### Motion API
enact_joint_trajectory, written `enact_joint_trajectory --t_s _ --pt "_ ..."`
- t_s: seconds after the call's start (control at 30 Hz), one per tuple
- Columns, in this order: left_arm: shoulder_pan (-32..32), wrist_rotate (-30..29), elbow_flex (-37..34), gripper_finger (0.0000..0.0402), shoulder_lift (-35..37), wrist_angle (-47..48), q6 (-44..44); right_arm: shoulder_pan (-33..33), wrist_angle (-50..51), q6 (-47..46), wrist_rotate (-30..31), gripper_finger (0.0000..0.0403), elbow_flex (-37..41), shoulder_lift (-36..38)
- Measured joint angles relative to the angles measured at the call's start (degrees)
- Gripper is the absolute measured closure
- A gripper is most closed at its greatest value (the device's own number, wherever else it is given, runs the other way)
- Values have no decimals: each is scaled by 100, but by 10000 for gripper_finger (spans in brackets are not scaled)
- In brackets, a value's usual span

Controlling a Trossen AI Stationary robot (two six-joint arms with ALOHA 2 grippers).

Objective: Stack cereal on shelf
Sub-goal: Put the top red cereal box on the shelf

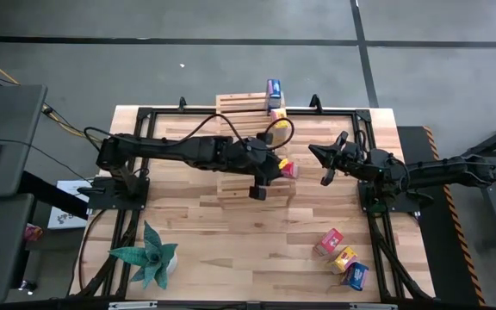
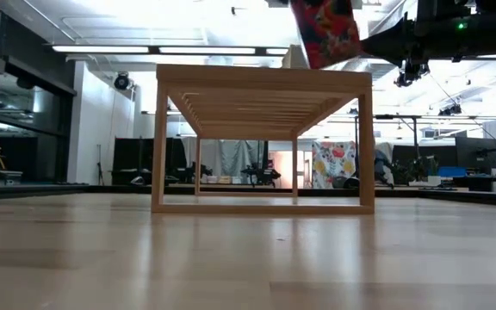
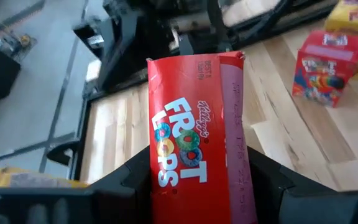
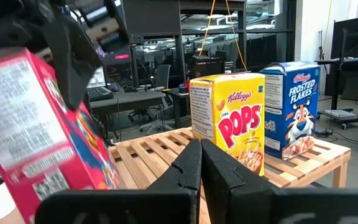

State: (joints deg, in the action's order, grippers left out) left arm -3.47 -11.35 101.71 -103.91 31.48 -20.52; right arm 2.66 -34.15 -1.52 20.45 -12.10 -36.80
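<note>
Cardboard, light and crushable: the red box (image 3: 197, 140) sits pinched by its broad faces in the left claw (image 3: 194, 186).

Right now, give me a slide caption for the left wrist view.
Left gripper holds a red cardboard Froot Loops box above the light-wood tabletop, with a second red box standing beyond.

Left arm stretched rightward across the bench middle, left hand (image 1: 275, 166) raised, fingers (image 3: 126, 180) clamped on something. Right arm reaches in from the right, right hand (image 1: 324, 164) just right of the left one, fingers (image 4: 188, 163) pressed together.
</note>
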Motion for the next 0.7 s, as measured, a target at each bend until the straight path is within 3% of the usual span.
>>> enact_joint_trajectory --t_s 0.3,0.7 --pt "324 -130 2 240 82 75 37 0 9 -107 10 402 0 0" --pt "673 520 0 240 82 348 294 0 11 -107 57 402 0 0"
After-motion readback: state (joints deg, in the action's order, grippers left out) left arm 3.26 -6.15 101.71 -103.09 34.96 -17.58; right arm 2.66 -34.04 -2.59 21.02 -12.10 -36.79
